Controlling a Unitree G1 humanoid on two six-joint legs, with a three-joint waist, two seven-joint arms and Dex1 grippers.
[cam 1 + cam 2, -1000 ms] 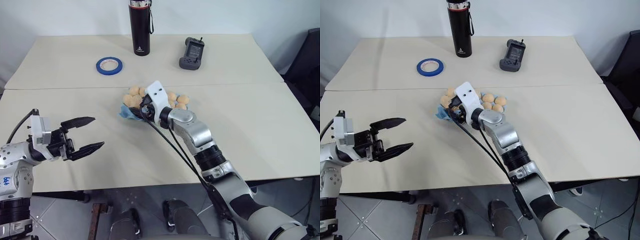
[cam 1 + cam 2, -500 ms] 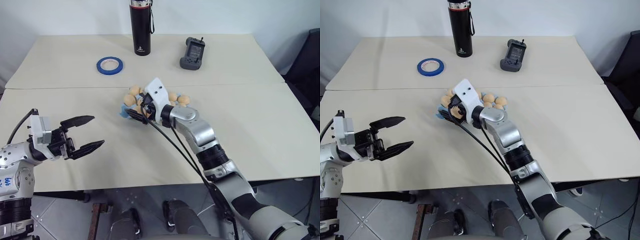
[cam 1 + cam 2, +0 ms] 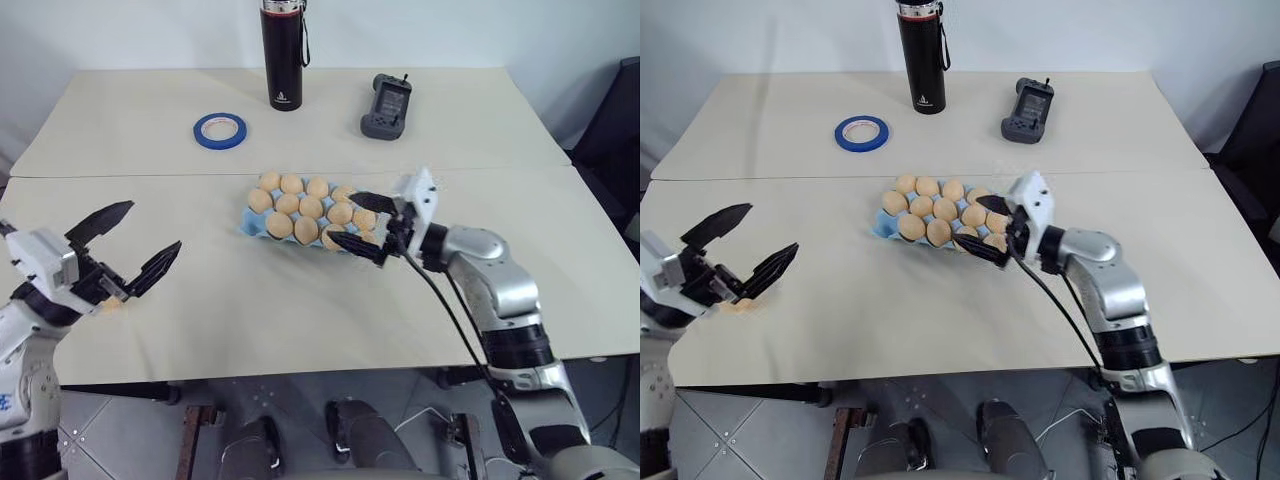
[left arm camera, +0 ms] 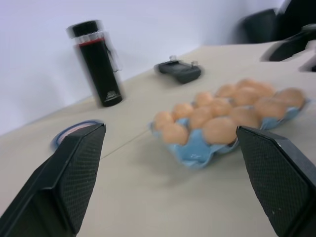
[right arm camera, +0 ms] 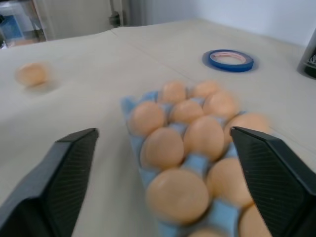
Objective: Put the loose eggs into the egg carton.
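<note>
I've got the egg carton (image 3: 305, 215) mid-counter (image 3: 300, 290), cups looking mostly full. My right claw (image 3: 363, 224) is still at the carton's right end, jaws wide and empty. My left claw (image 3: 125, 248) swung outward, wide too; one loose egg (image 3: 740, 304) sits beneath it, my next pick, I reckon.

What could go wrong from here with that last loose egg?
1. One loose egg lies on the bare table near its front edge, under the open left pincer. A clumsy approach might nudge it, and being round it could roll off.
2. The open right pincer sits right at the egg carton, its lower finger close to the end eggs. A careless swing could knock one out or drag the carton.
</note>
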